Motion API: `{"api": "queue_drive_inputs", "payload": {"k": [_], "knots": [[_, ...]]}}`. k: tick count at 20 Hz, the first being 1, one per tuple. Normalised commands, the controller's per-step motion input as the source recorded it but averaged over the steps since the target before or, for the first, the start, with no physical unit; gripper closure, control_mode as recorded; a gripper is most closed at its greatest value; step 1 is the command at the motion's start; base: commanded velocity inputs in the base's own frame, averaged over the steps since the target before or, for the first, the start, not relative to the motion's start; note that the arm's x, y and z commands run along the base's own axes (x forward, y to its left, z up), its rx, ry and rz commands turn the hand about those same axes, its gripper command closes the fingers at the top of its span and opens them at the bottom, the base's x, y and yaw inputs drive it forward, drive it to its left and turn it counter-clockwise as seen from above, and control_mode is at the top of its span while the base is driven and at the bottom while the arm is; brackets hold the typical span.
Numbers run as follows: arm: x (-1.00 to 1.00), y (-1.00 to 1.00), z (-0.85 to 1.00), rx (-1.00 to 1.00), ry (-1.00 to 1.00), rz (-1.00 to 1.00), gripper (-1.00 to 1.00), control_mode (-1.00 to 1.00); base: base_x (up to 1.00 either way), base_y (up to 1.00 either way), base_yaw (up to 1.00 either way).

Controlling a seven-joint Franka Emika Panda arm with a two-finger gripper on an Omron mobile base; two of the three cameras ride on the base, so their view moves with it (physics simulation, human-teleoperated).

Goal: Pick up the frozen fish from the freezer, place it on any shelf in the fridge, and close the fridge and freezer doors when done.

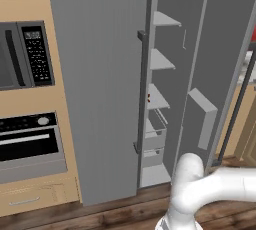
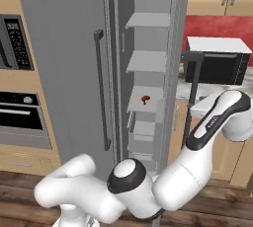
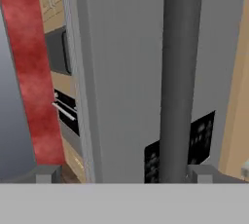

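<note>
Hand (image 3: 121,177) wide open around the freezer door's upright bar handle (image 3: 180,72); fish probably deeper inside the freezer (image 2: 146,73).

- The arm (image 2: 163,186) is built of thick, rounded, glossy white segments, tube-like with bulbous elbows.
- In the right base view a round joint cap (image 2: 127,175) near 6 o'clock is white in the middle with a dark ring around it.
- Toward 3 o'clock in that view, a dark band (image 2: 212,122) runs along the upper link and wraps its rounded end; faint small markings sit on it, too small to read.
- In the left base view the white link (image 1: 200,186) at 5 o'clock is smooth and plain.
- The finger tips (image 3: 44,174) are small grey blocks.
</note>
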Motion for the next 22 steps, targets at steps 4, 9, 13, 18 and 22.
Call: {"api": "queue_drive_inputs", "payload": {"k": [4,9,13,18,22], "knots": [[0.57,-0.48,-0.04,0.00,0.00,0.00,-1.00,-1.00,0.00,0.00,0.00],[0.46,-0.31,-0.03,0.00,0.00,0.00,-1.00,-1.00,0.00,0.00,0.00],[0.46,-0.12,-0.04,0.00,0.00,0.00,-1.00,-1.00,0.00,0.00,0.00],[0.15,0.00,-0.05,0.00,0.00,0.00,-1.00,-1.00,0.00,0.00,0.00],[0.00,0.28,-0.08,0.00,0.01,0.00,-1.00,-1.00,0.00,0.00,0.00]]}}
